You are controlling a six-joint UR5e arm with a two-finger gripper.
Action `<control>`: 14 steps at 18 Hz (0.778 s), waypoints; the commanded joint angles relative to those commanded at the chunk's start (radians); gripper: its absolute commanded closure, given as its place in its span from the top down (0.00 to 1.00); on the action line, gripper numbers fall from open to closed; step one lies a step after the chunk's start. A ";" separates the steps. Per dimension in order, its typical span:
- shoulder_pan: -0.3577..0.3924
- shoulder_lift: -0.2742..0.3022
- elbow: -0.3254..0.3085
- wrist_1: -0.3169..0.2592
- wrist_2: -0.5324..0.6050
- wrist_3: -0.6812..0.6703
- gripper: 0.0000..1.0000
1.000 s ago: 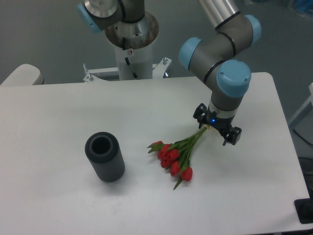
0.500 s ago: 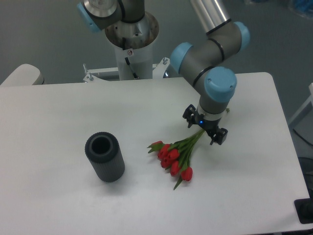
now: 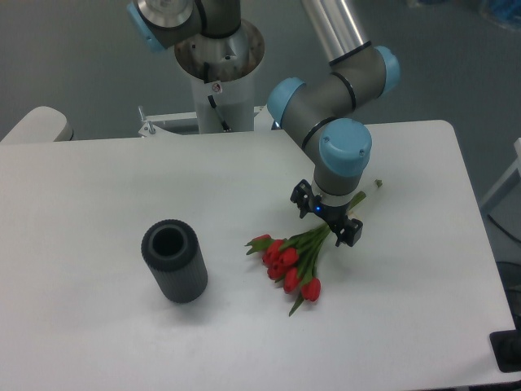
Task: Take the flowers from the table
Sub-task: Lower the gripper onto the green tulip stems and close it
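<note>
The flowers (image 3: pixel 291 259) lie flat on the white bench (image 3: pixel 98 187), a little to the right of its middle. Their red heads cluster at the lower left end of the bunch, and the green stems run up and to the right from them. The far stem ends poke out beyond the arm's wrist, near the bench's back right part.

The end effector (image 3: pixel 326 221) hangs directly over the stems, just up and to the right of the red heads. Its two dark fingers are spread apart, one on either side of the stem bundle, and a small blue light glows on its body. Whether the fingertips touch the stems or the bench cannot be told from this view. The wrist above it is grey with a light blue cap, and the rest of the arm rises toward the back of the scene.

A dark grey ribbed cylinder (image 3: pixel 174 262) stands upright on the bench well to the left of the flowers, its open top facing up. The arm's white mounting column (image 3: pixel 218 81) stands behind the bench's back edge, up and to the left of the flowers.
</note>
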 joint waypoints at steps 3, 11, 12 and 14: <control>-0.003 -0.014 -0.005 0.023 0.005 -0.037 1.00; 0.002 -0.029 -0.028 0.040 0.008 -0.040 1.00; 0.002 -0.031 -0.029 0.051 0.005 -0.040 1.00; 0.002 -0.035 -0.032 0.064 0.008 -0.040 1.00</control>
